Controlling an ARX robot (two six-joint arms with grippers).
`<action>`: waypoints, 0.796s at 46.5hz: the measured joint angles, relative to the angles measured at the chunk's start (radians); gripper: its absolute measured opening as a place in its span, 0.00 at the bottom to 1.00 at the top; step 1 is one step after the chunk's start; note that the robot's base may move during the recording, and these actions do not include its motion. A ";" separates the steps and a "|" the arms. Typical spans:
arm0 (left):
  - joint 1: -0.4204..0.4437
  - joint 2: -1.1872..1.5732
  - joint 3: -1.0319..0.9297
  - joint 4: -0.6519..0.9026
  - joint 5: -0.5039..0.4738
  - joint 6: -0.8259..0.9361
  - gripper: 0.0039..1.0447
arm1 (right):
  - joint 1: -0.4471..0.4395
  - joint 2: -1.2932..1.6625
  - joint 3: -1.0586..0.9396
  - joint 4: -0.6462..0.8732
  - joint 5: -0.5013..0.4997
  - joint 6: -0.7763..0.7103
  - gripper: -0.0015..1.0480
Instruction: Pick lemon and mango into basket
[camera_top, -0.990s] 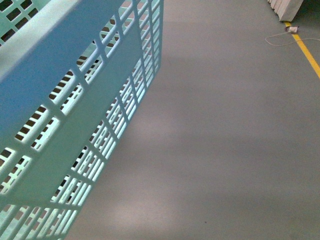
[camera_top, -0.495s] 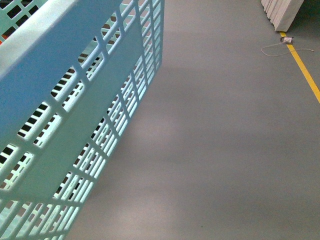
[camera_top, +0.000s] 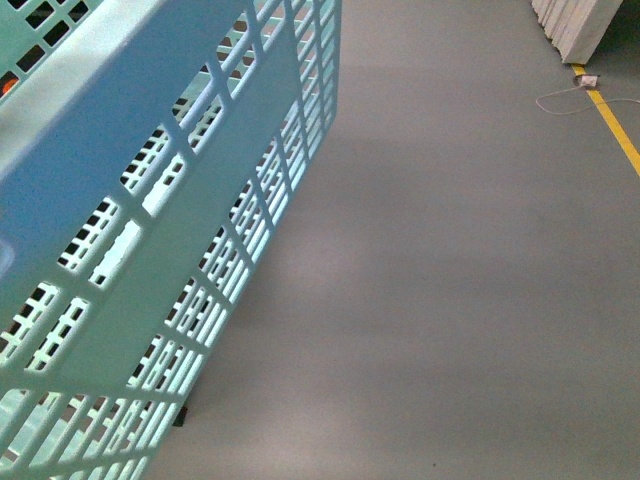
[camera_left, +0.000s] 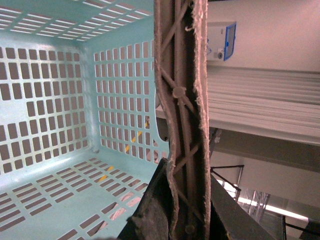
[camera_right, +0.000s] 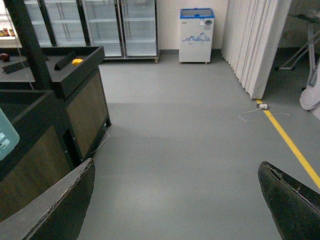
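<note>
The light turquoise slotted basket (camera_top: 150, 230) hangs tilted and fills the left of the front view, above the grey floor. In the left wrist view its inside (camera_left: 55, 120) looks empty in the part shown. My left gripper (camera_left: 182, 200) is shut on the basket's brown handle (camera_left: 182, 90), which runs up between the jaws. My right gripper (camera_right: 175, 200) is open and empty over bare floor. A small yellow fruit (camera_right: 77, 62), lemon or mango I cannot tell, lies on a dark display stand far off. No other fruit is clear.
Dark wooden display stands (camera_right: 75, 100) line one side of the right wrist view. Glass-door fridges (camera_right: 105, 25) and a small white-blue freezer (camera_right: 196, 35) stand at the back wall. A white folding screen (camera_right: 255, 45), a cable (camera_top: 565, 98) and a yellow floor line (camera_top: 615, 130) lie to the right.
The basket has swung a little to the right and shifted in the front view. The floor line and cable moved slightly in the frame.
</note>
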 joint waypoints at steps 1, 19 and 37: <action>0.000 0.000 0.000 0.000 -0.002 0.000 0.07 | 0.000 0.000 0.000 0.000 0.000 0.000 0.92; 0.001 -0.001 -0.002 -0.001 -0.005 0.004 0.07 | 0.000 0.000 0.000 0.001 -0.002 0.000 0.92; 0.001 -0.001 -0.002 0.000 -0.003 0.006 0.07 | 0.000 0.000 0.000 0.000 -0.003 0.000 0.92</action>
